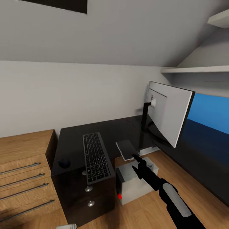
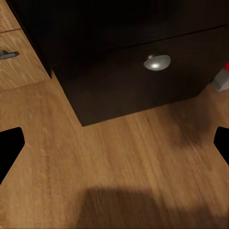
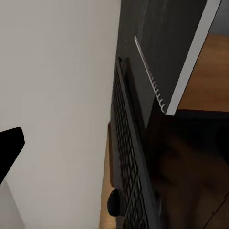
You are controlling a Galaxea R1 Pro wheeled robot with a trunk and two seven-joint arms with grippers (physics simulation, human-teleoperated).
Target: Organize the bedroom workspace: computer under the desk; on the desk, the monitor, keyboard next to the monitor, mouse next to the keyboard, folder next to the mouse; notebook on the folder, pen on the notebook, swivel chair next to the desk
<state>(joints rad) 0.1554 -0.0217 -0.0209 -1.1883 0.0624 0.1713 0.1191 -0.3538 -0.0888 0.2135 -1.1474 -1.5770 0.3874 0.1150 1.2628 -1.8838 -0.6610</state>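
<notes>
1. Overhead, the head camera takes in the corner of the black-topped desk (image 1: pixel 124 127) under pale grey sloped walls, with a light wood chest (image 1: pixel 25 171) of steel-handled drawers just beside it on the left.
2. The monitor (image 1: pixel 167 114) stands on the desk on its black stem, pale grey back toward the camera and a blue area beyond.
3. The keyboard (image 1: pixel 96 157) lies lengthwise on the desktop, its near end reaching past the front edge above the dark drawers (two round silver knobs show below it).
4. The mouse (image 1: pixel 64 163), small and black, sits near the keyboard, on the side toward the chest.
5. The notebook (image 1: pixel 127 149), thin and dark grey with a wire spine, pokes out over the desk edge; the right gripper (image 1: pixel 137 159) meets its near edge, and whether the claw is closed on it cannot be told.
6. The computer (image 1: pixel 135 184), a light grey tower with a red button, stands on the wood floor by the drawers, only partly beneath the desktop.
7. The left gripper (image 2: pixel 114 143) hangs over bare floor before a knobbed drawer, its dark fingertips (image 2: pixel 10 145) spread wide with nothing between them.
</notes>
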